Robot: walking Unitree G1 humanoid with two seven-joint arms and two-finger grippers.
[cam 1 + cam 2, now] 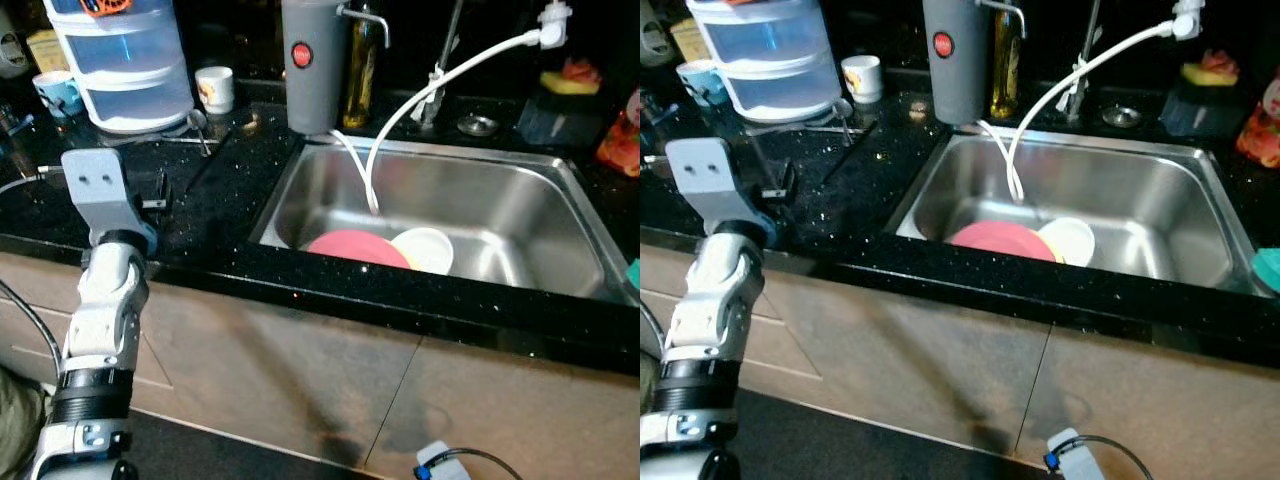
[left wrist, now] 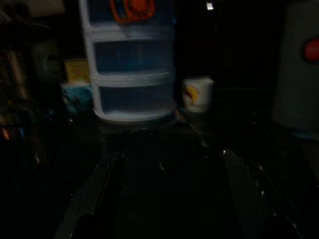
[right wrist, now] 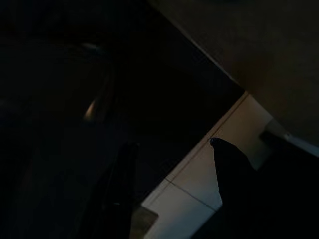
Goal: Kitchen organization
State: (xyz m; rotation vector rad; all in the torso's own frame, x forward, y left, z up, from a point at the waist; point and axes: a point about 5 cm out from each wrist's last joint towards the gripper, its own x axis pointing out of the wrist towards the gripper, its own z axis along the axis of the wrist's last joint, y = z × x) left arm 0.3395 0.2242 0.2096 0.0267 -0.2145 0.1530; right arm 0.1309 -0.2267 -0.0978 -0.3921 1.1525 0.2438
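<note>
A pink plate (image 1: 355, 247) and a cream bowl (image 1: 425, 248) lie side by side at the front of the steel sink (image 1: 520, 200). A white hose (image 1: 400, 110) hangs down into the sink above them. My left gripper (image 1: 152, 196) hovers low over the black counter (image 1: 220, 190), left of the sink, open with nothing between its fingers (image 2: 94, 194). Ahead of it stand a clear plastic drawer unit (image 2: 132, 74) and a white mug (image 2: 197, 93). My right gripper (image 3: 172, 169) hangs idle over the floor tiles, with its fingers apart.
A grey canister (image 1: 312, 60) and an oil bottle (image 1: 362, 65) stand behind the sink's left corner. A spoon (image 1: 198, 125) lies near the mug, a blue cup (image 1: 55, 90) left of the drawers. A dark holder with a yellow sponge (image 1: 568, 82) sits back right.
</note>
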